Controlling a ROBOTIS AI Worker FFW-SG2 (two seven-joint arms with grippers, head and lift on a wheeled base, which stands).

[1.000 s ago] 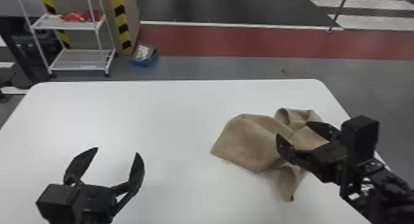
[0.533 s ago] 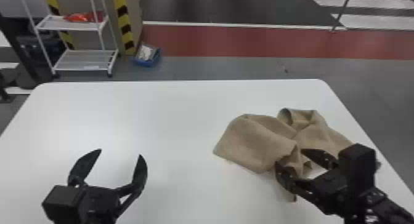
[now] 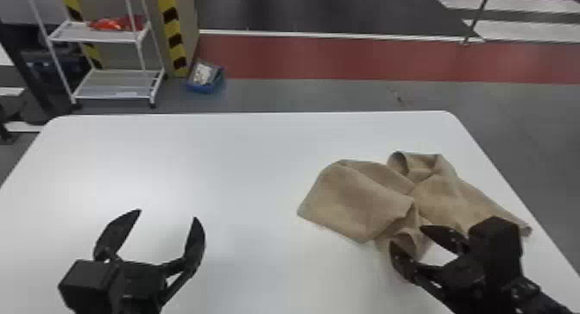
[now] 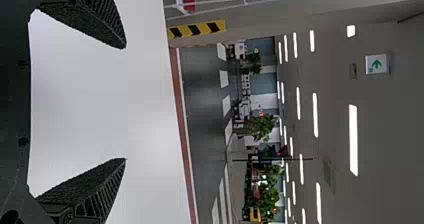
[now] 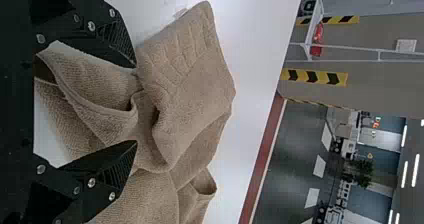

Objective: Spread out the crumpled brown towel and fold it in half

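Towel [image 3: 354, 201] lies crumpled at right; spreading and folding remain.
Left hand [image 3: 167, 214] open; right hand [image 3: 406, 235] open at near folds.

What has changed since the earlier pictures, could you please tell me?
The right gripper has moved back toward the robot, to the towel's near side, its jaws somewhat closer together but open. Nothing was visibly gripped or let go. The towel's left part and the open left gripper stayed about where they were.

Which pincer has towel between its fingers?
The right pincer: part of the towel sits between its open fingers. The left pincer, also open, is well left of the towel.
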